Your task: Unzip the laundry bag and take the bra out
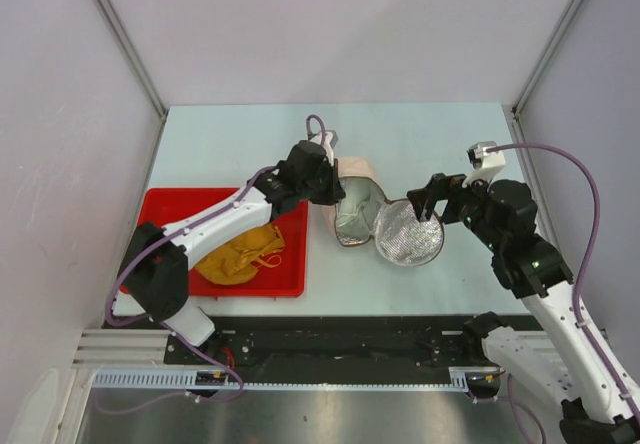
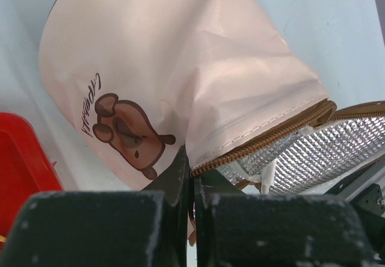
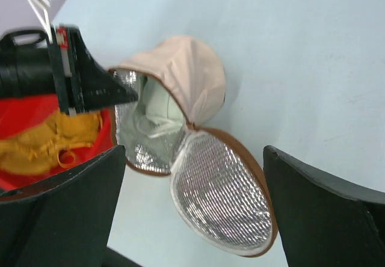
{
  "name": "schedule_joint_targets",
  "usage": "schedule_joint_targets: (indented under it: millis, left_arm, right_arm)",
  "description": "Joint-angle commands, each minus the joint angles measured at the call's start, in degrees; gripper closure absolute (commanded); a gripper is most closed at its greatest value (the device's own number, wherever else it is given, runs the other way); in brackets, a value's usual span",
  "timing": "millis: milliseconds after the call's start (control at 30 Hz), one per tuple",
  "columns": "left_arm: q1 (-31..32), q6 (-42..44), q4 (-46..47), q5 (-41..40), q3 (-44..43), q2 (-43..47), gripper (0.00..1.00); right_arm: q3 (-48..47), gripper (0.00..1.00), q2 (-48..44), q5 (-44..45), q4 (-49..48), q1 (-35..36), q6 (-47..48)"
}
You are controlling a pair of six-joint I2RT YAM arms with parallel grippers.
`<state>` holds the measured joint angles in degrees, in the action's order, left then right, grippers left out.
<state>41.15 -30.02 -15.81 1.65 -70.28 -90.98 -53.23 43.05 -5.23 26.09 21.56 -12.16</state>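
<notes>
The left arm is covering part of the tray. The lid of the bag is running off the left wrist view's right edge, and the left gripper is hiding its lower rim.

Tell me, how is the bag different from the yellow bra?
The bag is pale, unzipped, shiny inside; the bra is yellow and crumpled. The bag lies on the table; the bra lies in the red tray. The left claw pinches the bag; nothing holds the bra. Both are soft.
</notes>
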Motion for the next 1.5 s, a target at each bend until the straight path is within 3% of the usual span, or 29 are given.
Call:
schedule_joint_targets:
  millis: [0, 100, 200, 233, 433, 633, 867, 967, 1067, 1100, 1133, 1367, 1467]
  left_arm:
    - [0.3, -1.6, -0.8, 0.9, -2.8, -0.4, 0.99]
    - [0.3, -1.9, -1.7, 1.5, -4.0, -1.1, 1.0]
    - [0.3, -2.3, -2.2, 2.0, -4.9, -2.0, 1.0]
    - [0.3, -2.6, -2.2, 2.1, -5.0, -2.2, 1.0]
    - [0.3, -3.2, -1.9, 3.0, -5.0, -2.4, 1.0]
    - [0.3, -3.2, -1.7, 4.8, -5.0, -2.1, 0.99]
    - [0.2, -0.7, -0.5, 8.4, -5.2, -2.4, 0.99]
    - [-0.4, 0.5, -0.6, 10.2, -5.3, -2.1, 1.0]
    - [-0.6, 2.2, -0.7, 12.1, -5.3, -1.9, 1.0]
    - [-0.6, 2.7, -1.1, 12.1, -5.3, -1.8, 1.0]
    - [-0.6, 3.1, -1.3, 12.2, -5.5, -1.9, 0.99]
    - [-0.6, 6.9, -3.8, 12.9, -10.0, -5.8, 0.98]
    - [-0.5, 8.5, -7.2, 15.5, -14.8, -8.9, 0.73]
  right_arm:
    - [-1.4, 0.0, -0.3, 21.8, -1.1, 7.2, -8.0]
    - [-1.5, 0.0, 1.0, 19.0, -2.4, 9.9, -11.8]
    - [-1.7, 0.1, 4.9, 12.7, 0.1, 11.7, -19.8]
    - [-1.3, 0.13, 7.9, 13.8, 1.2, 12.8, -22.0]
    - [3.7, 0.05, 12.3, 31.4, -4.7, 25.9, -29.3]
    - [4.6, 0.04, 19.8, 38.1, -7.5, 25.0, -30.8]
    - [7.2, 0.14, 30.3, 38.4, -23.2, 21.9, -26.1]
    - [8.3, 0.23, 33.9, 39.2, -28.3, 21.6, -25.4]
    - [10.8, 0.71, 32.5, 41.5, -31.9, 22.5, -23.8]
    - [11.2, 0.93, 30.5, 42.4, -32.2, 22.7, -23.4]
    - [12.3, 1.0, 29.6, 43.1, -32.5, 22.9, -22.6]
    - [12.9, 1.0, 17.8, 46.6, -21.4, 24.8, -21.6]
    - [11.8, 1.0, 12.9, 46.8, -13.3, 25.4, -26.1]
